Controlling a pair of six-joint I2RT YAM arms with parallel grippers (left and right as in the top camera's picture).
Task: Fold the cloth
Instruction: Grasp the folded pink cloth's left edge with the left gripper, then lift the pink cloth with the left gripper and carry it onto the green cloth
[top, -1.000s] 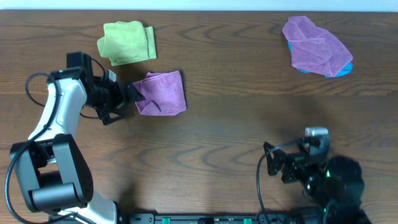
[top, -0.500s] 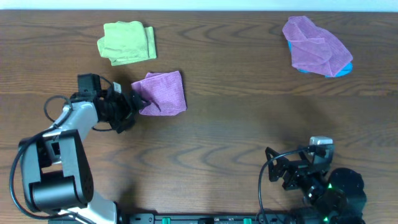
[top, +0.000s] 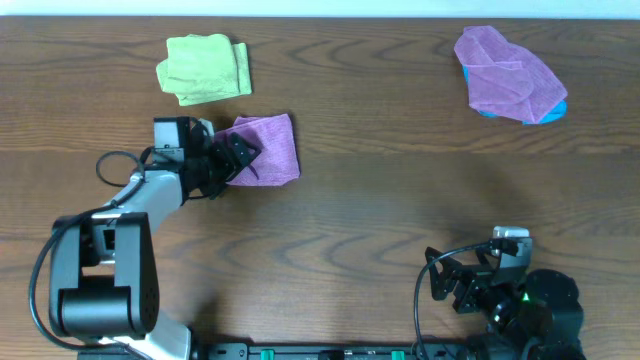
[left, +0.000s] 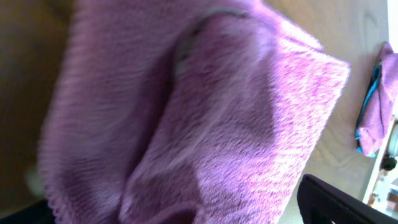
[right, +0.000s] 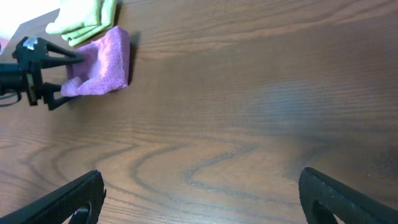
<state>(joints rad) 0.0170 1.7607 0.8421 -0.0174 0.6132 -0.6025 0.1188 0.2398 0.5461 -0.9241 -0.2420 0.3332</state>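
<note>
A folded purple cloth (top: 270, 150) lies on the wooden table left of centre. It fills the left wrist view (left: 217, 112) and shows small in the right wrist view (right: 102, 62). My left gripper (top: 232, 158) is open at the cloth's left edge, its fingers spread over the cloth's corner, with the fabric between the jaws. My right gripper (top: 470, 280) is open and empty, raised over bare wood near the table's front right (right: 199, 199).
A folded green cloth (top: 205, 68) lies behind the purple one. A crumpled purple cloth (top: 508, 75) rests on a blue cloth (top: 490, 111) at the back right. Bare wood (top: 400, 200) lies between the two arms.
My left gripper has moved right from beside the purple cloth onto its left edge. The right arm has shifted slightly near the front edge.
</note>
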